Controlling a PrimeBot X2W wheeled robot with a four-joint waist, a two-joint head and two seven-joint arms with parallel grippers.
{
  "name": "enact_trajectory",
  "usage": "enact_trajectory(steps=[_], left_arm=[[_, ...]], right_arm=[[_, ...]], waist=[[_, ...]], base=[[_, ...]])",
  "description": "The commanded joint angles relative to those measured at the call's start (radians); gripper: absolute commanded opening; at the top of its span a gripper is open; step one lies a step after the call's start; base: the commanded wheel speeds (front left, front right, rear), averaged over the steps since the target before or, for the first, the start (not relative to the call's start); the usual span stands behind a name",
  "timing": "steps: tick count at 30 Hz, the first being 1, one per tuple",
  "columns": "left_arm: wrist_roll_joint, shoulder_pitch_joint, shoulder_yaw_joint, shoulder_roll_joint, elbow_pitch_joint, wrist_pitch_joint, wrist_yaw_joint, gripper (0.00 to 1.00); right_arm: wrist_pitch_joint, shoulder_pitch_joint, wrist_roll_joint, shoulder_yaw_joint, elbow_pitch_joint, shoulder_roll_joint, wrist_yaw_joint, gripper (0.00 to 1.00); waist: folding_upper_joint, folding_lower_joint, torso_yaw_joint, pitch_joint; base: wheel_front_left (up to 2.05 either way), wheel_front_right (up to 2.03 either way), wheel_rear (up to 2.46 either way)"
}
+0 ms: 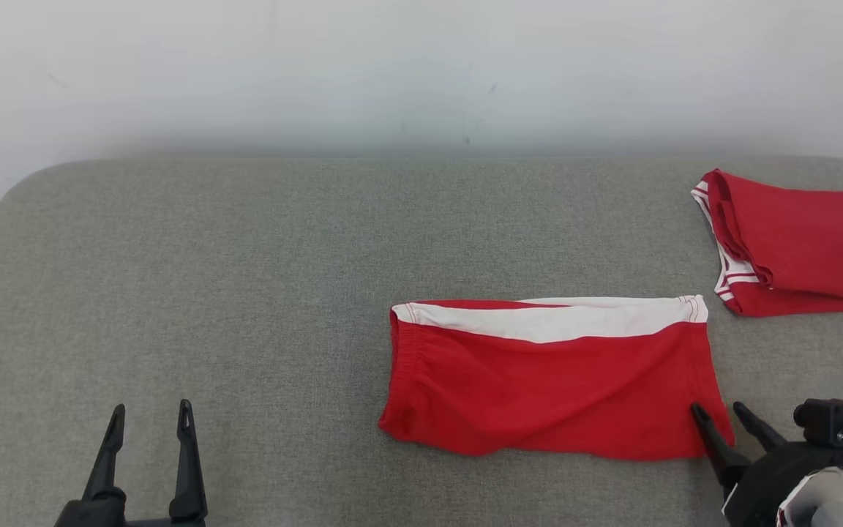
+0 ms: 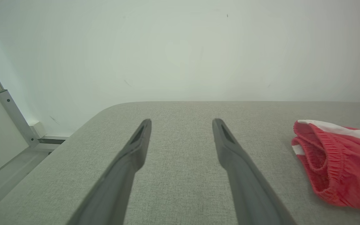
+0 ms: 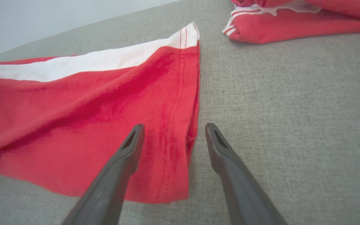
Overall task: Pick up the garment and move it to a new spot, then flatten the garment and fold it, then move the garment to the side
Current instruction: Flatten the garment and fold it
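The garment [image 1: 549,380] is a red pair of shorts with a white band, folded into a rectangle at the middle right of the grey table [image 1: 246,278]. My right gripper [image 1: 718,411] stands open at its near right corner, one finger over the red hem and the other over bare table. In the right wrist view the garment [image 3: 89,125] spreads to the left, and that gripper [image 3: 173,128] straddles the hem edge with nothing pinched. Open and empty, my left gripper [image 1: 151,413] rests at the lower left, far from the cloth. The left wrist view shows the garment's elastic end [image 2: 333,165] to the right of the left gripper [image 2: 181,122].
A second red folded garment [image 1: 795,245] with white trim lies at the table's far right; it also appears in the right wrist view [image 3: 292,18]. A pale wall [image 1: 421,73] runs behind the table. The table's left half is bare grey fabric.
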Motion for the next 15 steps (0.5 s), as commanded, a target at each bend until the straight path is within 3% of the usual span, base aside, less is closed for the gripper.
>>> enact_trajectory(steps=[1, 6, 15], left_arm=[[0.006, 0.011, 0.003, -0.001, -0.003, -0.003, 0.001, 1.00], [0.016, 0.011, 0.003, 0.001, -0.009, -0.003, -0.002, 1.00], [0.044, -0.007, -0.015, 0.008, -0.003, -0.003, 0.005, 1.00]], right_arm=[[-0.004, -0.010, -0.015, -0.014, 0.001, -0.005, -0.003, 1.00], [0.028, -0.049, -0.049, -0.046, 0.026, -0.008, -0.003, 1.00], [0.134, -0.138, -0.110, -0.073, 0.156, 0.041, -0.003, 1.00]], waist=[[0.0001, 0.0001, 0.002, -0.004], [0.0001, 0.0001, 0.008, -0.006], [0.0001, 0.0001, 0.044, 0.012]], base=[[0.00, 0.00, 0.00], [0.00, 0.00, 0.00], [0.00, 0.00, 0.00]])
